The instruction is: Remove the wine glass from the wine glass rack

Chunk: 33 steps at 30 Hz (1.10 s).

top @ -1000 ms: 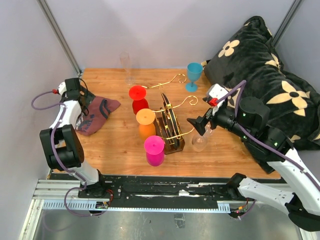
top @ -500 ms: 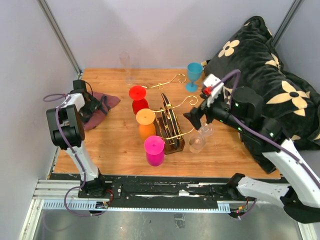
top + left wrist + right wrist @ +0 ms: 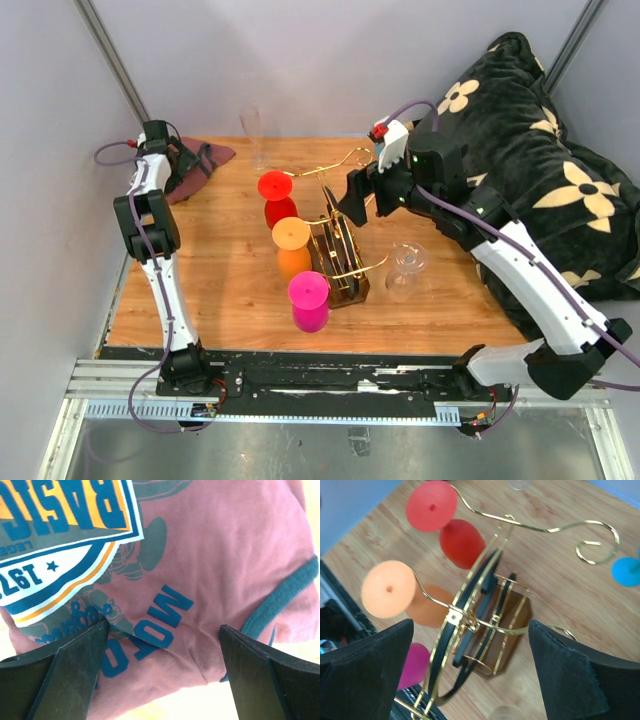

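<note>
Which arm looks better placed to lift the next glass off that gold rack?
Right: the right gripper, open, hangs above the wine glass rack; the left gripper, also open, is away at the far corner over a pink shirt.

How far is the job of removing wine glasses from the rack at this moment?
Partway, it seems: one clear wine glass stands on the table right of the wine glass rack. In hand: nothing; the right end effector hovers open above the rack, the left end effector is open over a pink shirt. Left: the red glass, orange glass and pink glass hang there.
</note>
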Each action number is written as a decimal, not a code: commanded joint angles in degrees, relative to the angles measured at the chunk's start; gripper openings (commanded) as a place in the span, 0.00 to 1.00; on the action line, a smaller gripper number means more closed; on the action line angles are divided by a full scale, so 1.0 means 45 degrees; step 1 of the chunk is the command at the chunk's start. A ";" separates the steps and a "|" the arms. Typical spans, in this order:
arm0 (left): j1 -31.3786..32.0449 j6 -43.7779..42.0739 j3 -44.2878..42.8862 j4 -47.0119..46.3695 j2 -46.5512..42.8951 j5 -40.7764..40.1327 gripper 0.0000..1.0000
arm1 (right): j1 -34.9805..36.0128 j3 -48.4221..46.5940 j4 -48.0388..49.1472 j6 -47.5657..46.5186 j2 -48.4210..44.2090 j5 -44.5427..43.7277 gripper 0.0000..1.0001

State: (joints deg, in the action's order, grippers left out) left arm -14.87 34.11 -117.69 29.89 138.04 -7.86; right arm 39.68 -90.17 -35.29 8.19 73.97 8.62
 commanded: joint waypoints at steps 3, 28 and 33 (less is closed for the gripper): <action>0.0067 0.0313 -0.0529 -0.1170 -0.0112 0.1951 0.98 | -0.0481 -0.0880 0.1990 0.2236 0.1296 0.3422 0.82; 0.0894 0.0931 0.4445 -0.1842 -0.9221 0.3870 1.00 | -0.0305 -0.5150 0.2083 0.3813 0.7043 0.4629 0.54; 0.0931 0.1335 0.5748 -0.2325 -1.0661 0.4748 1.00 | -0.0305 -0.5200 0.2069 0.3854 0.7405 0.4590 0.51</action>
State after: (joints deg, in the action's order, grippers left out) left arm -10.87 38.70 -94.65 21.63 95.44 9.30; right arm 38.76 -112.40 -25.54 25.26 106.50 29.89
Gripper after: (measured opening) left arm 0.993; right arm 0.519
